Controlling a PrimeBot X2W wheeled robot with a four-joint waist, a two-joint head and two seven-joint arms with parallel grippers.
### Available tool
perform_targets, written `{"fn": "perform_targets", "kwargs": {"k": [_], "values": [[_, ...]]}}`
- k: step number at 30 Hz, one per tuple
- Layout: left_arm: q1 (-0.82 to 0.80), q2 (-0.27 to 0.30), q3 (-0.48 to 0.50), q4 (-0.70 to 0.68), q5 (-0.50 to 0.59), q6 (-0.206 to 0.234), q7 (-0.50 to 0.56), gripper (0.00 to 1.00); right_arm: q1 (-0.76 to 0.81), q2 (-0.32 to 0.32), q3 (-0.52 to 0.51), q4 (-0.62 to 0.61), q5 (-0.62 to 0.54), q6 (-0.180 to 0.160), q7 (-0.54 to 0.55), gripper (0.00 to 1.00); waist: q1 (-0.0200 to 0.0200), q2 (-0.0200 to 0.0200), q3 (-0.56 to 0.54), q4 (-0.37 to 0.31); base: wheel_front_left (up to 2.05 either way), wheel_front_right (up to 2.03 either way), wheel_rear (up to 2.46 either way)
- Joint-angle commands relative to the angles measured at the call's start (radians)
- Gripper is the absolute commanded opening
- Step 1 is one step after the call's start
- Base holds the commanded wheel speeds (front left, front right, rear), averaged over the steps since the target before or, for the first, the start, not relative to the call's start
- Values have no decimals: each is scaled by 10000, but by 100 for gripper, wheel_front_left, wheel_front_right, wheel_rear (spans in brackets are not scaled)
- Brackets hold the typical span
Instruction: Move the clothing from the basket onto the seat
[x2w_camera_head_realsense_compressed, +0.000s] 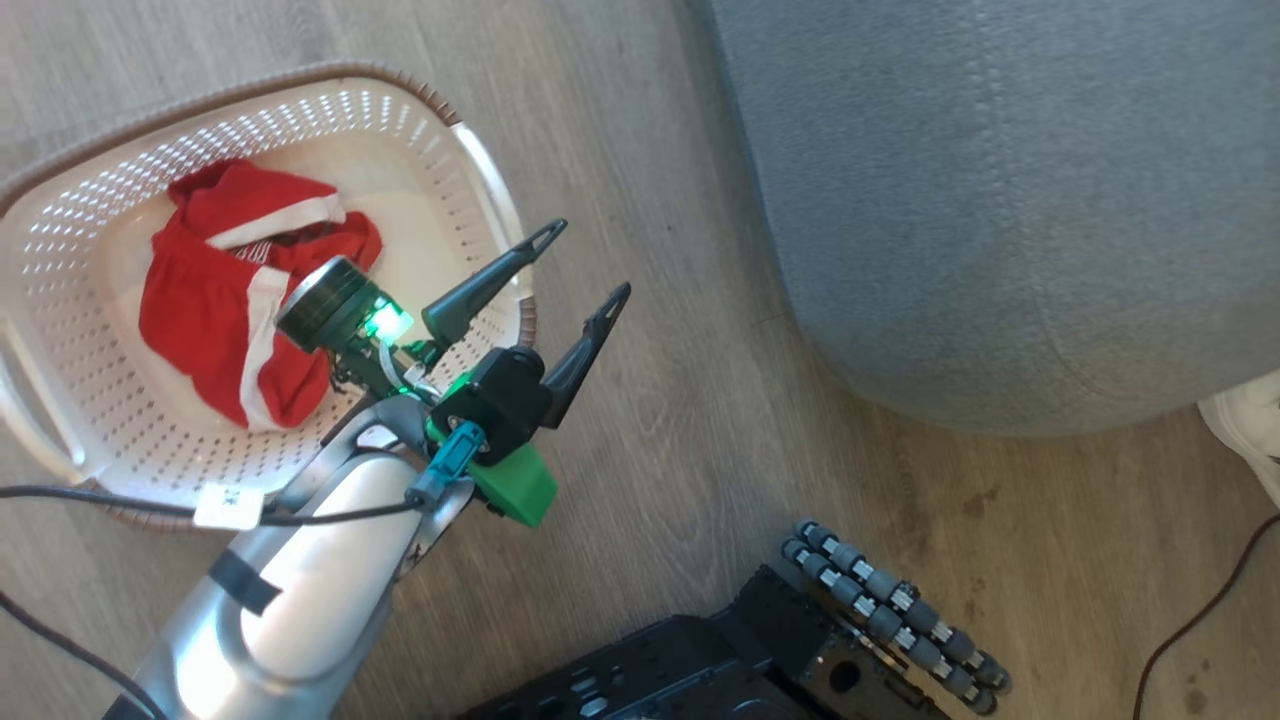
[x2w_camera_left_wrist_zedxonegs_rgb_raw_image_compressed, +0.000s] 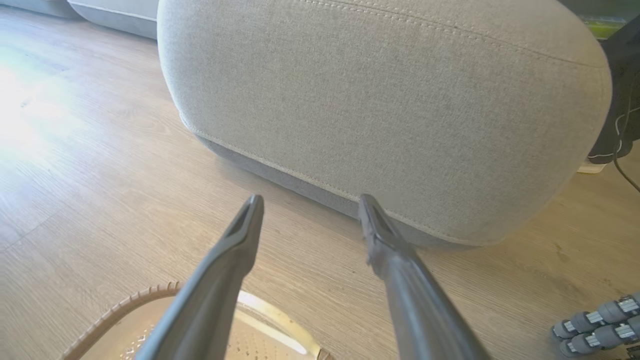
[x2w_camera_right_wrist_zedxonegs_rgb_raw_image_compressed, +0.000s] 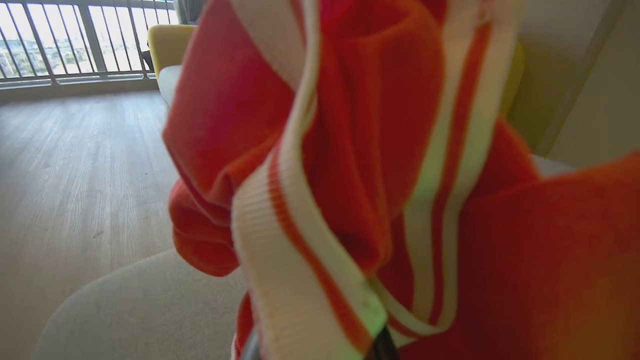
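The striped garment (x2w_camera_right_wrist_zedxonegs_rgb_raw_image_compressed: 350, 165) hangs bunched right in front of my right wrist camera, clear of the basket (x2w_camera_head_realsense_compressed: 480, 150) and above a rounded grey corner of the seat (x2w_camera_right_wrist_zedxonegs_rgb_raw_image_compressed: 140, 305). My right gripper (x2w_camera_right_wrist_zedxonegs_rgb_raw_image_compressed: 314, 349) has hold of it, I judge. The cloth gathers at my fingers and hides them, so I cannot tell how wide the jaws stand. The white, red-striped trim runs up and down that view with a slight tilt, so the garment's long axis hangs lengthwise from my grip. Which end points down I cannot tell.

The other garment (x2w_camera_head_realsense_compressed: 210, 300) lies crumpled on the basket floor, towards the left. Its long axis runs far to near, with a white band at the far end.

My left gripper (x2w_camera_head_realsense_compressed: 588, 260) is wide apart and empty. It hovers over the basket's right rim, pointing right and far, towards the seat.

The step in hand is the carry of the first garment. Next I should bring it further in over the seat, lower it and let go, so that no trailing fold slips off the rounded corner to the floor (x2w_camera_head_realsense_compressed: 650, 450). The other garment then needs a gripper turned down into the basket.
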Motion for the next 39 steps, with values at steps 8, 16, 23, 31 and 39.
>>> {"fn": "perform_targets", "kwargs": {"k": [8, 16, 23, 31, 39], "values": [[167, -19, 300, -267, -297, 273, -49, 100, -975, -323, 1432, 2284, 837, -4, -63, 0, 0, 0, 258, 227, 0, 0, 0], [66, -38, 299, -239, -326, 353, -49, 100, -1189, -314, 2211, 3135, 1492, -4, -1, 0, 0, 0, 228, 237, 0, 0, 0], [80, -123, 264, -180, -424, 339, -49, 100, -1151, -437, 2972, 3169, 2116, -4, 35, 100, 0, 0, -95, 102, 0, 0, 0], [111, -449, 158, -63, -540, 206, -49, 100, -726, -705, 3851, 3366, 2650, -4, 424, 100, 0, 0, -911, 128, 0, 0, 0], [422, -1016, 216, 6, -724, 112, -49, 100, -422, -1285, 4689, 3429, 2783, -4, 752, 100, 0, 0, -2259, 335, 0, 0, 0]]}}
